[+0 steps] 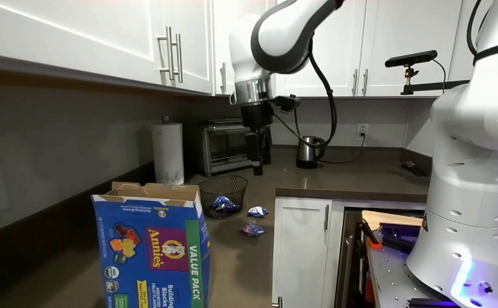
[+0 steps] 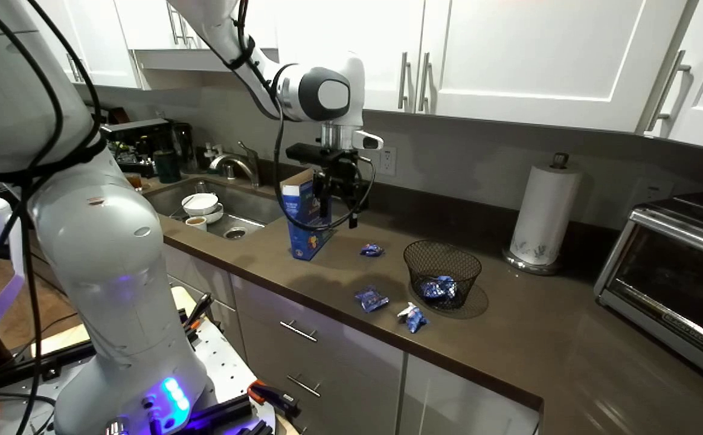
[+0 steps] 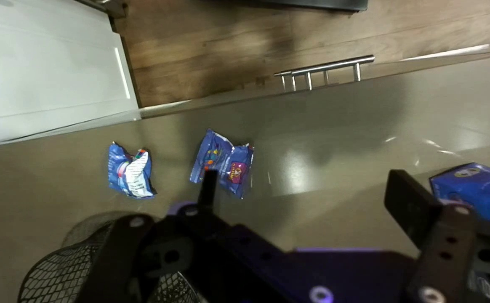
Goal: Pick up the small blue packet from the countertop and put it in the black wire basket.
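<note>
Small blue packets lie on the countertop. A dark blue packet lies flat in an exterior view (image 2: pixel 371 299) and in the wrist view (image 3: pixel 238 168). A blue-and-white packet (image 2: pixel 412 317) lies beside it, also in the wrist view (image 3: pixel 130 170). Another packet (image 2: pixel 372 250) lies further back, near the box. The black wire basket (image 2: pixel 442 260) stands close by with blue packets (image 2: pixel 439 287) inside; it also shows in the wrist view (image 3: pixel 59 269), partly hidden by a finger. My gripper (image 2: pixel 339 214) is open and empty, above the counter; its fingers (image 3: pixel 304 185) stand wide apart.
A big blue cardboard box (image 1: pixel 146 252) stands on the counter near the gripper. A toaster oven (image 1: pixel 227 147), paper towel roll (image 1: pixel 167 152) and kettle (image 1: pixel 306 152) stand behind the basket in that view. A sink (image 2: pixel 249 208) with bowls lies past the box. The counter has a front edge.
</note>
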### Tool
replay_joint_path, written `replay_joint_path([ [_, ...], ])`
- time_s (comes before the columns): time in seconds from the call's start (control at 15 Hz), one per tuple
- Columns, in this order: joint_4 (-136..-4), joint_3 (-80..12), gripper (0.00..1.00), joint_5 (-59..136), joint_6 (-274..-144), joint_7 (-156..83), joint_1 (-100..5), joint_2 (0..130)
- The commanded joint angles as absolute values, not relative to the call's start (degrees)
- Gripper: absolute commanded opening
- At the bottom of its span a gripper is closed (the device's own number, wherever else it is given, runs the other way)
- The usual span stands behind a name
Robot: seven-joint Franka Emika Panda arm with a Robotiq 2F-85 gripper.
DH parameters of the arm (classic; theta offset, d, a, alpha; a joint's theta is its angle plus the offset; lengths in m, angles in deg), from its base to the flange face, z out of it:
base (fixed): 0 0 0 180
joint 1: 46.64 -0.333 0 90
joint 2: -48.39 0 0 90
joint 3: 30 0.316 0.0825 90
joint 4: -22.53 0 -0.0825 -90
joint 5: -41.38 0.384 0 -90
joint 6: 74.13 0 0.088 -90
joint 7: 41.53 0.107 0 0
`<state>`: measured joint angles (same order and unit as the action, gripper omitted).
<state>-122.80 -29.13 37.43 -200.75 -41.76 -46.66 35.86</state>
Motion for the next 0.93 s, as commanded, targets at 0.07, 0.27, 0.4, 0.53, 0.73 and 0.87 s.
replay_joint_path([
  [0.07, -130.57, -28.75, 1.00, 31.05, -215.12, -36.49, -45.24, 37.20],
  [0.27, -132.90, -28.81, 1.00, 27.64, -221.94, -33.64, -44.13, 40.54],
  [0.4, -132.91, -29.09, 1.00, 24.32, -225.97, -31.61, -42.91, 43.67],
  [0.53, -131.88, -29.87, 1.00, 21.57, -228.61, -30.61, -42.09, 47.20],
  [0.73, -129.90, -32.06, 1.00, 23.58, -231.39, -34.50, -42.25, 52.75],
  [0.87, -128.58, -32.89, 1.00, 27.22, -233.32, -37.82, -42.42, 56.37],
])
